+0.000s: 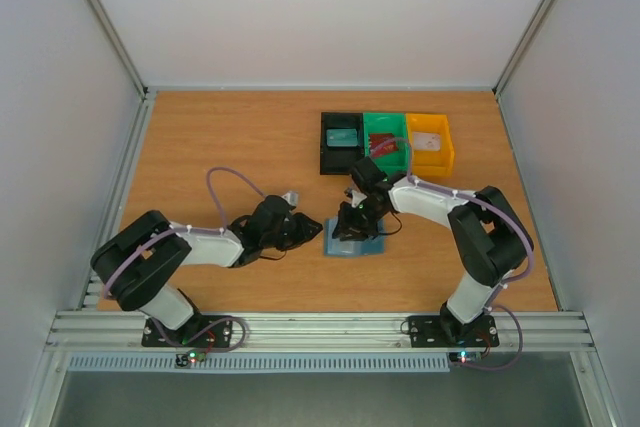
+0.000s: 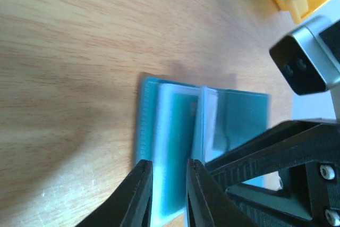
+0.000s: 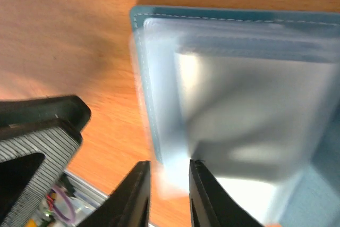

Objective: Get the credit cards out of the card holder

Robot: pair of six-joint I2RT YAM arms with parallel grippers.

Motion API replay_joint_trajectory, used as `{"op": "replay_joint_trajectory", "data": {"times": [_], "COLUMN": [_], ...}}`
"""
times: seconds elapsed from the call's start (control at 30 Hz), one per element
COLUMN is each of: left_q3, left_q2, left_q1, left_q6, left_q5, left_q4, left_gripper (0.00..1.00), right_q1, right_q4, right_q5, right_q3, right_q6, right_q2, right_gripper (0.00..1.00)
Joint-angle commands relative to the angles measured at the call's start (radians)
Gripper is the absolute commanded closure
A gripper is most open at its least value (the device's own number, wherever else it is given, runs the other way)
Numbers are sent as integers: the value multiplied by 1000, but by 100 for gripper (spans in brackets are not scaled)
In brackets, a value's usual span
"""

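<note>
Although both tools are crowded about it, the card holder (image 1: 356, 244) is seen lying open and flat on the desk (image 1: 220, 147), just ahead of the two arms and nearer the right one. The left tool (image 2: 169, 164) is held at the holder's left end with its jaws a narrow gap apart. The pale blue pocket is seen through that gap, but whether the edge is clamped or only framed cannot be told. The right tool (image 3: 169, 164) is set low over the holder, its jaws likewise narrowly apart with a pale, blurred edge between them. Whether that edge is a pocket flap or one of the credit cards, and whether it is pinched, cannot be told.

The holder is judged to be light, soft and floppy, so it is likely to be dragged or lifted along unless it is pinned at one end. The cards are judged to be thin, stiff and slick. An exposed short edge or corner is best taken and drawn out along the pocket rather than upward.

Farther back, well apart from the holder, a black bin (image 1: 341, 144), a green bin (image 1: 385, 119) and a yellow bin (image 1: 430, 159) are set side by side, and red pieces (image 1: 388, 145) are seen in the green one. A knock between the two closely set tools is the main hindrance foreseen.
</note>
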Motion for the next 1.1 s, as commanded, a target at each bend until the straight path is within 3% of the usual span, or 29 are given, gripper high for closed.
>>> {"op": "replay_joint_trajectory", "data": {"times": [0.0, 0.27, 0.53, 0.63, 0.8, 0.9, 1.07], "left_q3": [35, 40, 30, 31, 25, 24, 28], "left_q2": [38, 42, 55, 64, 67, 66, 86], "left_q1": [-15, -24, -23, -24, -33, -40, -52], "left_q6": [-23, -34, -58, -67, -74, -83, -86], "left_q5": [-18, -55, -75, -84, -101, -115, -130], "left_q4": [91, 67, 54, 60, 67, 75, 87], "left_gripper": [80, 72, 63, 62, 62, 62, 61], "right_q1": [-31, -33, -35, -81, -252, -290, -291], "right_q4": [29, -43, -436, -520, -417, -291, -146], "right_q5": [-23, -3, 339, 391, 223, 56, -90], "right_q3": [-51, -16, 106, 91, -24, -79, -145], "right_q6": [-5, -57, -189, -214, -269, -273, -267], "right_q2": [-38, -48, -218, -265, -309, -280, -165], "right_gripper": [83, 88, 59, 44, 16, 15, 17]}}
